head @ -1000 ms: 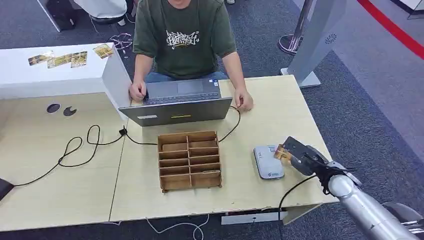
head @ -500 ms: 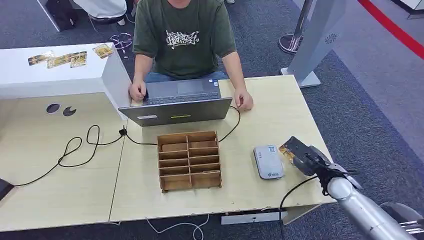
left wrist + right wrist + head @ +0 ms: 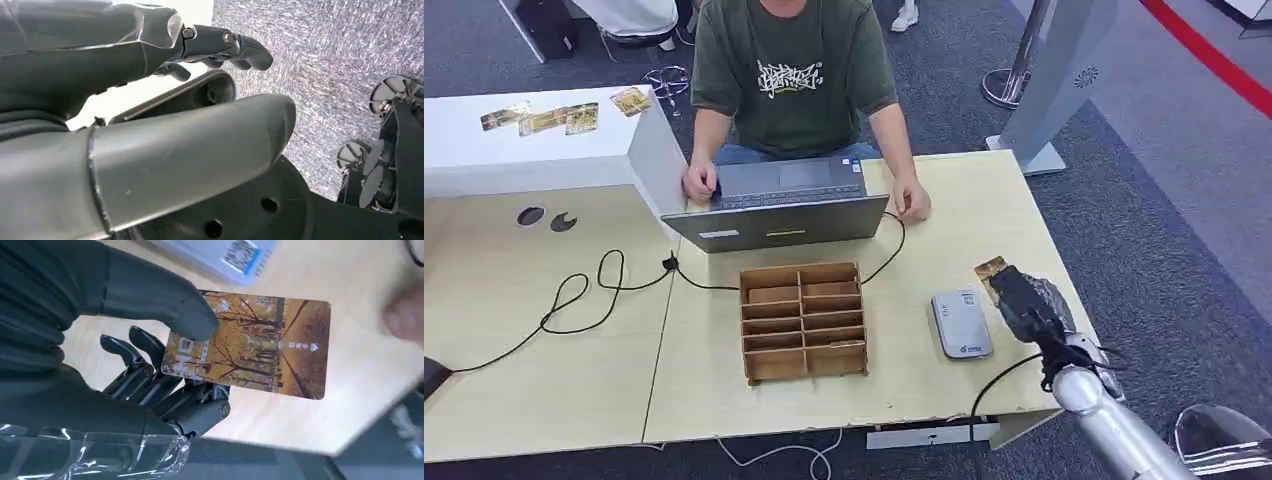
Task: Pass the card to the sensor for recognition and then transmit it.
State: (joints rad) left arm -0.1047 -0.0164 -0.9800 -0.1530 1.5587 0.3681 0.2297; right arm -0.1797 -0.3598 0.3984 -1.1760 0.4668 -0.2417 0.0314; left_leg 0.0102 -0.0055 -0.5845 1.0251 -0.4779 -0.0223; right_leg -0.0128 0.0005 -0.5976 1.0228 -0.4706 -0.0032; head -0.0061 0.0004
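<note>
My right hand (image 3: 1027,300) hovers over the table's right side, just right of the grey card reader (image 3: 961,322). It pinches an orange card with an autumn-tree picture (image 3: 260,345) between thumb and fingers; the card's tip (image 3: 990,269) sticks out toward the person. In the right wrist view the reader (image 3: 220,255) lies beyond the card. My left hand (image 3: 150,100) hangs over grey carpet, fingers loosely extended, holding nothing.
A wooden compartment box (image 3: 802,320) stands mid-table. A person sits behind a grey laptop (image 3: 779,205), one hand (image 3: 911,200) resting on the table. Black cables (image 3: 584,295) trail across the table's left part. Several cards (image 3: 544,118) lie on the white box at far left.
My right hand has lifted the card off the reader, moved it forward and turned it so the card points away toward the person.
</note>
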